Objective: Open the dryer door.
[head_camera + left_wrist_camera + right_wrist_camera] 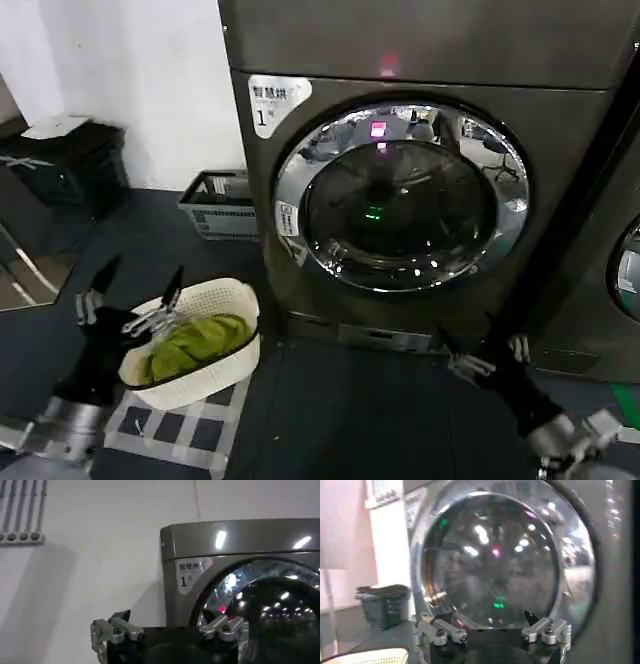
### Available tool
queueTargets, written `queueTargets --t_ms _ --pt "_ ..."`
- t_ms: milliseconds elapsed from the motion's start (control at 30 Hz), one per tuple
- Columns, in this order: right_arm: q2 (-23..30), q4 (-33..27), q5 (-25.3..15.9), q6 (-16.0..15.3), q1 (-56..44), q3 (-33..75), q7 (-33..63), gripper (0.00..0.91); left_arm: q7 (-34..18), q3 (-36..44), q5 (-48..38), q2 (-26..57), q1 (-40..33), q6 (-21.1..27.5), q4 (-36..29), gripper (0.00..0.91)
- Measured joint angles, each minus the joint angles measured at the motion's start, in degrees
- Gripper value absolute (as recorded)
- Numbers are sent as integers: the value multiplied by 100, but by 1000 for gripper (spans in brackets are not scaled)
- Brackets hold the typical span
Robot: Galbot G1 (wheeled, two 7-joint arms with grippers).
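Low before machine 1, the right tool [482, 352] is hanging with fingers spread, holding nothing, short of the dryer door [401, 196], which is sitting closed. Approach stage, I judge; next, hooking the chrome rim. Left tool [128, 290] is idling, fingers apart, beside the basket [205, 365].

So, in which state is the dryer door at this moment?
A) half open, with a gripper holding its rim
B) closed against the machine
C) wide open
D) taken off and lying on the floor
B: the dryer door sits flush in the machine front, with the left gripper and the right gripper both low and apart from it.
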Motion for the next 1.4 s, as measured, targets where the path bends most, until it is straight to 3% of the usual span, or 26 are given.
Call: queueTargets --t_ms 200,433,833,1400 --pt "-443 -430 42 -110 908 -729 -138 907 -8 -98 -97 -15 93 249 -122 907" --pt "-464 -945 -2 -302 2050 -1751 -290 907 12 -163 -144 9 169 360 -178 907" --pt "8 -2005 -502 -97 3445 -2996 -333 907 -87 -135 -74 -86 197 186 -58 907" --pt "796 -3021 -774 -29 4625 -3888 -316 907 -531 -72 118 -88 199 299 -183 907"
